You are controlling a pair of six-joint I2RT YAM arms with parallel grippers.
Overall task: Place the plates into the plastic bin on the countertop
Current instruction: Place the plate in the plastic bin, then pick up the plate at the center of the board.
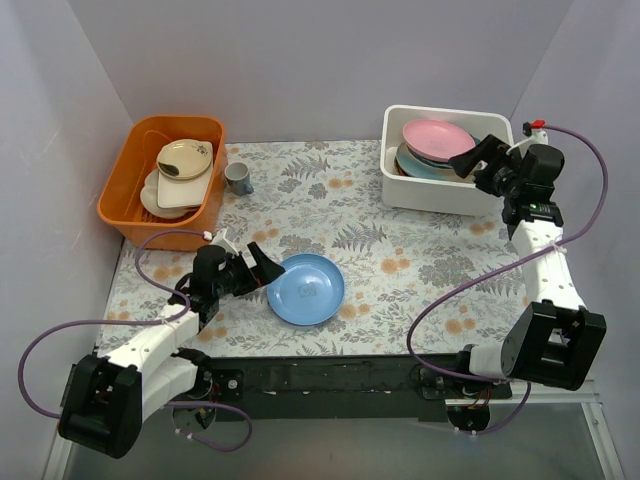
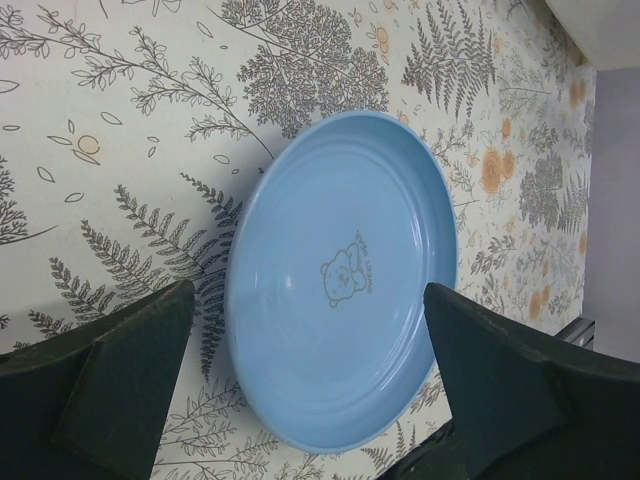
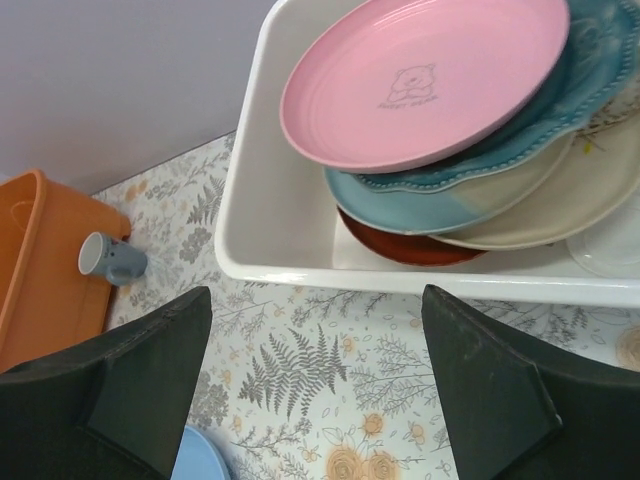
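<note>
A light blue plate lies flat on the table, towards the near left and well apart from the plastic bin. In the left wrist view the plate shows a small bear print at its centre. The left fingers are spread wide, both at the left edge of the plate, with its rim lying between them. One finger's tip is just beside the rim and the other overlaps it in that view; I cannot tell whether either touches it. The top view shows these fingers at the plate's left edge, holding nothing.

The white bin stands at the far right of the table. It holds a tilted stack with a pink plate on top. In the right wrist view the pink plate rests on a teal scalloped plate. Below that sit a blue-and-cream plate and a cream one, with a red-brown dish at the bottom.

The right fingers stand wide apart and empty. They hang above the bin's right part in the top view, with patterned table and the bin's wall showing between them.

At the far left an orange tub holds beige dishes. A small grey cup stands just to the right of the tub.
</note>
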